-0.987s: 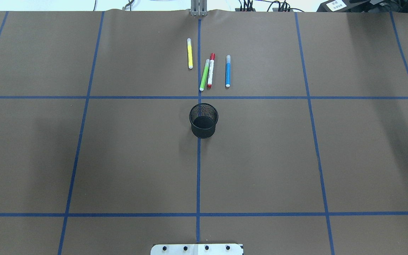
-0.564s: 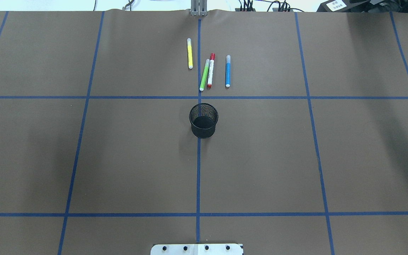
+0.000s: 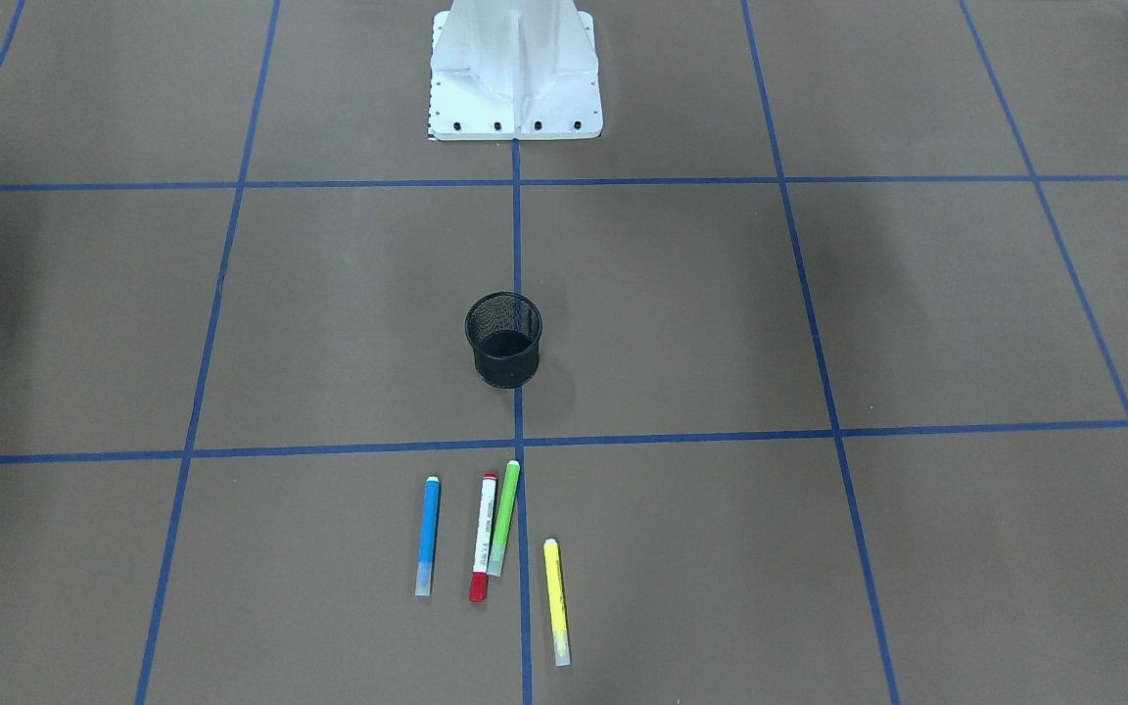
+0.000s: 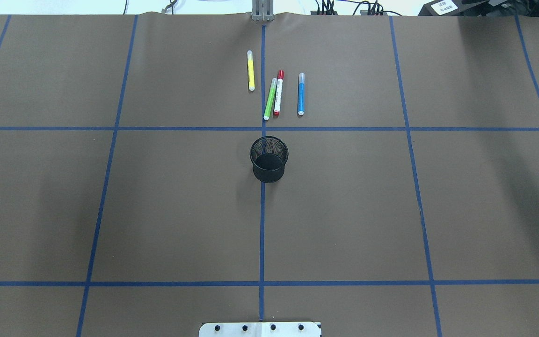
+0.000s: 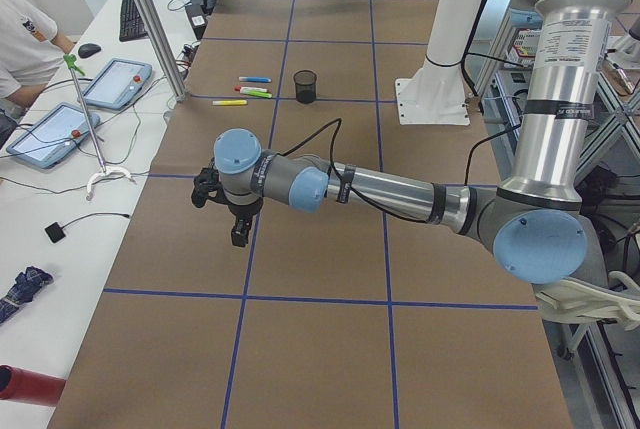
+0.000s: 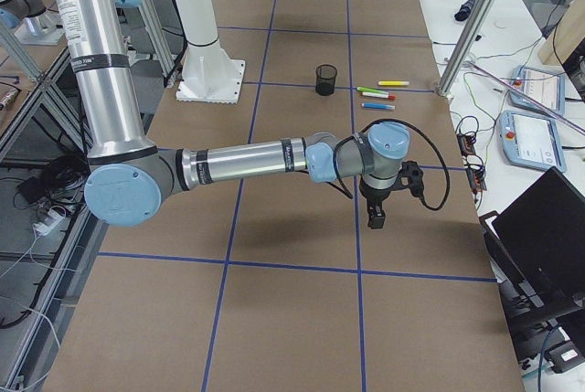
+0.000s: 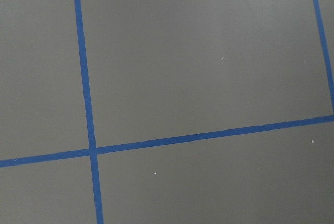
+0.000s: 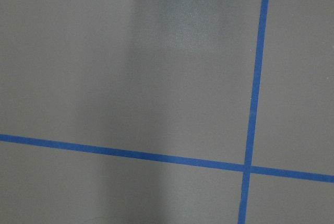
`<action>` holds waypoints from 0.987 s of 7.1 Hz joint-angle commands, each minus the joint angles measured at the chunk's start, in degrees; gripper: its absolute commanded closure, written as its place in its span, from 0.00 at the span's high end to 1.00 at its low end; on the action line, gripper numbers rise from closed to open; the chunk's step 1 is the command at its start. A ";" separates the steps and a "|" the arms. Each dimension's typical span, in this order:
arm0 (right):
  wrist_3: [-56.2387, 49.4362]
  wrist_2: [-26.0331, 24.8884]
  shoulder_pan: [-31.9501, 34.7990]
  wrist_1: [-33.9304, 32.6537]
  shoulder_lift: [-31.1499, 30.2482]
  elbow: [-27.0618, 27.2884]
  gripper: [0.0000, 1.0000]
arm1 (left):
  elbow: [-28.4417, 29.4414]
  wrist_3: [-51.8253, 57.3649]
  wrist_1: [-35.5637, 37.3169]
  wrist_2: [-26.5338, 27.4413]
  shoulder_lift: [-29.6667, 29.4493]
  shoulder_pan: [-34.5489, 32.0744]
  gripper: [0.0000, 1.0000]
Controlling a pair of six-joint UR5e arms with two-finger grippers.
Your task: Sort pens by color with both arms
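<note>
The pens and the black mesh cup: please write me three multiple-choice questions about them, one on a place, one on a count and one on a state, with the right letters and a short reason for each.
1. Seen from the robot, where do the pens lie?
A. beyond the black mesh cup
B. nearer the robot than the cup
C. inside the cup

2. How many pens lie on the table?
A. three
B. four
C. five

3. How does the cup stand?
A. tipped on its side
B. upright, a pen in it
C. upright, no pen in it

Right letters:
1 A, in the overhead view they lie above the cup, on its far side.
2 B, the yellow pen, the green pen, the red-and-white pen and the blue pen.
3 C, its round mouth faces up and only its dark bottom shows.
</note>
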 commanded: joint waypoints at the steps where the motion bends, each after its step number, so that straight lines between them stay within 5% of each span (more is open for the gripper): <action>1: 0.05 -0.42 -0.08 0.16 0.19 0.05 0.99 | -0.09 1.23 0.09 0.56 0.05 -0.02 0.99; 6: -0.39 -0.68 -0.34 -0.53 1.51 -0.03 0.99 | -0.27 9.01 7.46 0.82 0.04 -0.10 0.99; 7: -0.48 -0.77 -0.35 -5.24 3.33 -0.03 0.99 | -0.18 9.32 8.34 1.00 0.13 -0.10 0.99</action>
